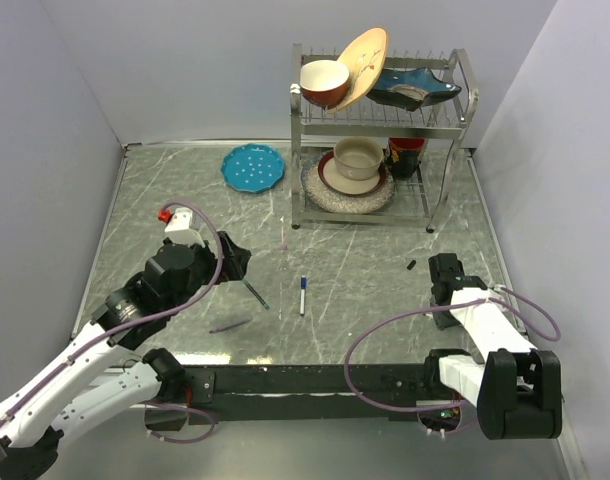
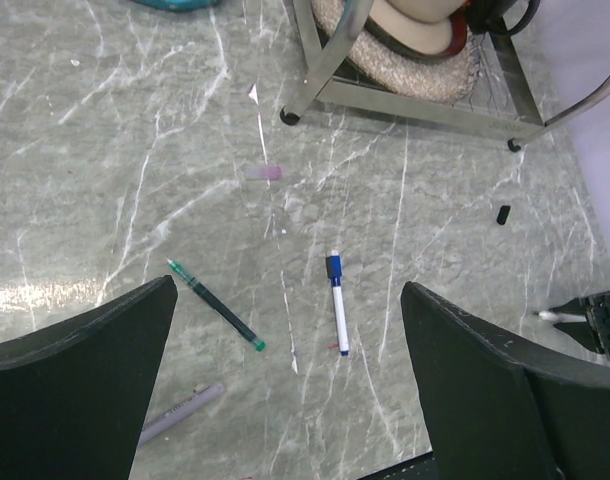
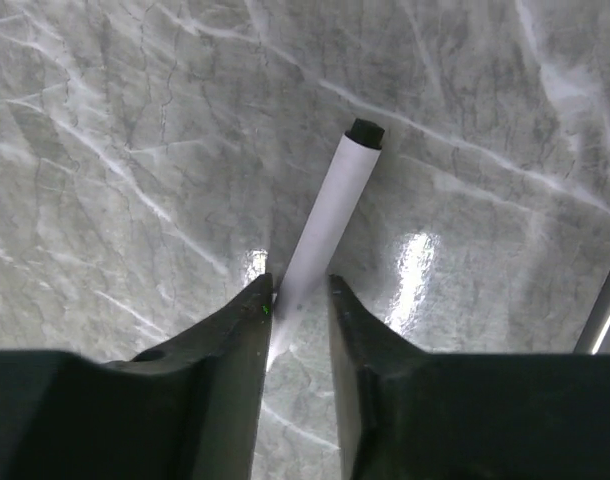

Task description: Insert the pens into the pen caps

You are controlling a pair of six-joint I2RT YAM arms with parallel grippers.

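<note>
One white pen [image 3: 333, 195] with a black end is sitting in the narrow jaws of the right gripper [image 3: 300, 300]; light, stiff, slippery, it is probably needing a mid-barrel hold. Its black cap [image 1: 410, 265] is lying at 10 o'clock. The left gripper [image 2: 287, 300] is hanging, jaws wide.

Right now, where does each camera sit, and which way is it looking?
Top external: above and behind the arms, looking down on the table and dish rack; left gripper and right gripper show.
Left wrist: on the left arm, looking down at the blue pen and green pen between its open fingers.
Right wrist: low over the table, its fingers closing on a white pen.
Shared: top and left wrist both show those two pens.
</note>
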